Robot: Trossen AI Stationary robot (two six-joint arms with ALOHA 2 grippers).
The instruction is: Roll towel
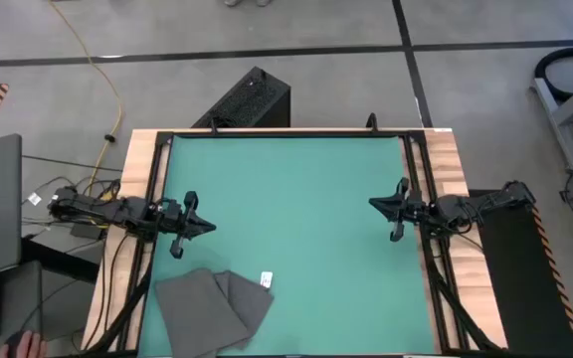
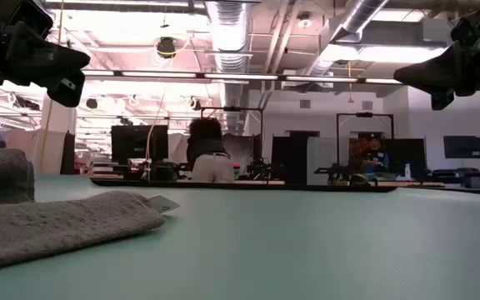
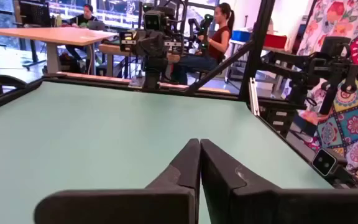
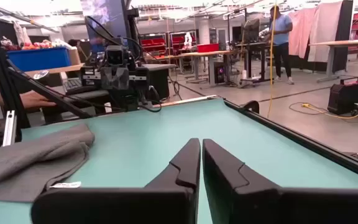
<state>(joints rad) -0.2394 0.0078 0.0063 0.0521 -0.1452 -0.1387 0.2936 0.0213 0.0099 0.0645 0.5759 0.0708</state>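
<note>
High view: one towel (image 1: 210, 308), partly folded, white tag (image 1: 266, 279) showing, lies on the green mat (image 1: 296, 199) at the near-left of the desk. Two arms; left jaws (image 1: 205, 226) beside it, right jaws (image 1: 376, 204) well apart. Left pressed together, right slightly open, both empty.

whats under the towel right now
The towel lies loosely folded on the green mat near the left gripper, its white tag showing. One layer overlaps another; whatever lies beneath the cloth is covered. Neither gripper touches it.
</note>
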